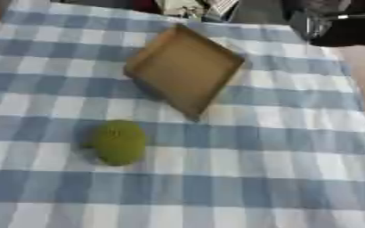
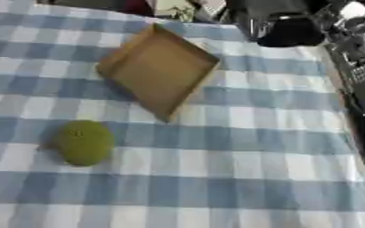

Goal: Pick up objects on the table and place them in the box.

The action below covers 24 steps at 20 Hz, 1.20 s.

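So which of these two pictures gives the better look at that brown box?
The left eye view: the cardboard box sits near the middle, whole, its bare inside facing the camera. The right eye view shows the same box whole too, only shifted further left. The difference is slight.

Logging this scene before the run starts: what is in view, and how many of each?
box: one, brown cardboard, open and holding nothing, far centre of the table
green fruit: one, round, on the cloth nearer than the box and left of it, apart from it
tablecloth: one, blue and white check, covering the table
dark equipment: blurred shapes beyond the far edge, kind unclear
robot's hands: one, at the top right of either view
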Each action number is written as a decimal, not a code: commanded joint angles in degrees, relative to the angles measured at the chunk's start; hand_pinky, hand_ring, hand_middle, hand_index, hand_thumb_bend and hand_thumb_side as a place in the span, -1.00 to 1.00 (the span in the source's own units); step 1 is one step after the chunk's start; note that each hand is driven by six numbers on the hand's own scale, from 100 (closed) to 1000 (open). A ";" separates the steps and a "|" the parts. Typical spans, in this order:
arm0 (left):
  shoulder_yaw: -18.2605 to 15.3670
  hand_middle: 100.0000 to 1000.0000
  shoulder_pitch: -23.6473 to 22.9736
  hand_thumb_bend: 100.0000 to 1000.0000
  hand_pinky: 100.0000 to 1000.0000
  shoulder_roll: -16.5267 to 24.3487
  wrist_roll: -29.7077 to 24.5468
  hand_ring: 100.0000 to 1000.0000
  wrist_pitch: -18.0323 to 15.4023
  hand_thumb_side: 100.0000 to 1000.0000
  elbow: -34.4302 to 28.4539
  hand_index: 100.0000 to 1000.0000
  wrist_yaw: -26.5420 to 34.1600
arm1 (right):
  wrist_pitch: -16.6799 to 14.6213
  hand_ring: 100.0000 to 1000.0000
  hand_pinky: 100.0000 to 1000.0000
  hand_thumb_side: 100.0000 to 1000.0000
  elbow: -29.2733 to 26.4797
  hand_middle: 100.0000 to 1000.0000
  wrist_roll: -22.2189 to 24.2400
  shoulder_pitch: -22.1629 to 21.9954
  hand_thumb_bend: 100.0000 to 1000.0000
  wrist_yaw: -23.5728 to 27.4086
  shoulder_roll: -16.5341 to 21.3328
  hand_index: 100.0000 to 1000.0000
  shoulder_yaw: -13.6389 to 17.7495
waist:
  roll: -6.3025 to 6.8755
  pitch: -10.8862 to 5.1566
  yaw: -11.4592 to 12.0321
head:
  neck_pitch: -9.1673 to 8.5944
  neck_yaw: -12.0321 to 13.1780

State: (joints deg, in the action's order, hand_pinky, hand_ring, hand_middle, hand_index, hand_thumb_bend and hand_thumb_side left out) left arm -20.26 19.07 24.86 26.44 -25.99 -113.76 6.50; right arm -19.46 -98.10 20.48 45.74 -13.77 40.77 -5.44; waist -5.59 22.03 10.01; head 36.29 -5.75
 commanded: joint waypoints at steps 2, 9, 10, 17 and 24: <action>-0.17 0.56 0.40 -0.19 0.40 1.89 -0.03 0.40 0.05 -0.28 -0.83 0.30 -0.23 | -3.76 0.86 0.83 -0.78 2.01 0.79 3.75 2.29 -1.00 -2.31 7.94 0.82 -3.33 | 0.28 -1.52 0.67 | 1.12 0.07; 0.10 0.56 0.52 -0.19 0.40 1.66 -0.43 0.40 0.17 -0.27 -0.83 0.29 0.20 | -9.86 0.86 0.84 -0.78 6.75 0.78 9.88 7.71 -1.00 -0.63 7.11 0.84 -9.95 | 0.25 -1.77 1.42 | 1.85 -1.09; 0.10 0.56 0.54 -0.19 0.40 1.63 -0.47 0.40 0.18 -0.27 -0.83 0.29 0.24 | -10.64 0.86 0.84 -0.78 7.87 0.78 10.81 8.48 -1.00 -0.78 6.27 0.84 -10.90 | 0.25 -1.78 1.50 | 1.84 -1.13; 0.21 0.57 0.68 -0.19 0.40 1.77 -0.70 0.41 0.29 -0.27 -0.83 0.30 0.38 | -12.54 0.86 0.84 -0.78 11.59 0.78 16.87 10.66 -1.00 0.71 3.72 0.84 -12.41 | 0.50 -1.79 1.18 | 1.56 -1.06; 1.38 0.59 -2.45 -0.13 0.56 6.86 -3.78 0.56 0.33 -0.21 -0.83 0.38 -2.71 | -11.94 0.82 0.80 -0.78 9.39 0.75 14.62 8.03 -1.00 2.18 6.53 0.82 -7.17 | 1.65 -1.93 0.52 | 1.68 -1.32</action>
State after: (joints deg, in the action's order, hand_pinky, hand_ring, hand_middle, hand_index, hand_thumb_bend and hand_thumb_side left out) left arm -18.91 16.43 28.69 23.46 -25.60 -113.76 4.61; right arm -30.68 -87.45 35.06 53.05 -12.24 44.74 -14.57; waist -4.20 21.51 10.58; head 37.79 -6.91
